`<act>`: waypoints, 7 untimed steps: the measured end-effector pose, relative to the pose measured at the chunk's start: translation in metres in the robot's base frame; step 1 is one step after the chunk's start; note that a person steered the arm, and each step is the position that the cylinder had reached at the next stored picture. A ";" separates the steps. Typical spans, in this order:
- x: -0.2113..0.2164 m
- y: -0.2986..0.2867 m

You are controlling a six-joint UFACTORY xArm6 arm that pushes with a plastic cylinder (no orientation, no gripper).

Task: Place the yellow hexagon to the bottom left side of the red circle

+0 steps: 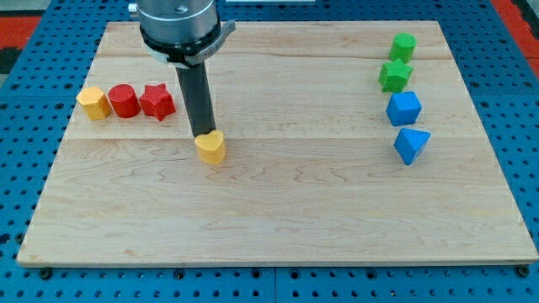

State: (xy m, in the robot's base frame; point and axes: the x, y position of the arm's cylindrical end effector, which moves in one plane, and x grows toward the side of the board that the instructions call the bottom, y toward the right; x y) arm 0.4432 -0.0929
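Note:
The yellow hexagon (93,103) sits at the view's left, touching the left side of the red circle (124,101). A red star (157,102) is right of the red circle. My tip (202,135) is well to the right of these three. It stands against the top edge of a yellow heart-shaped block (210,148) near the board's middle left. The rod rises from there to the arm's grey end at the view's top.
On the right side stand a green block (402,46), a green star-like block (395,76), a blue block (403,108) and a blue triangle (411,144) in a column. The wooden board (278,219) lies on a blue pegboard.

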 end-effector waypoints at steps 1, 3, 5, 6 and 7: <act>0.000 -0.046; 0.000 -0.189; -0.026 -0.212; -0.053 -0.212; -0.055 -0.197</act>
State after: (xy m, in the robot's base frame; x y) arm 0.3881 -0.2898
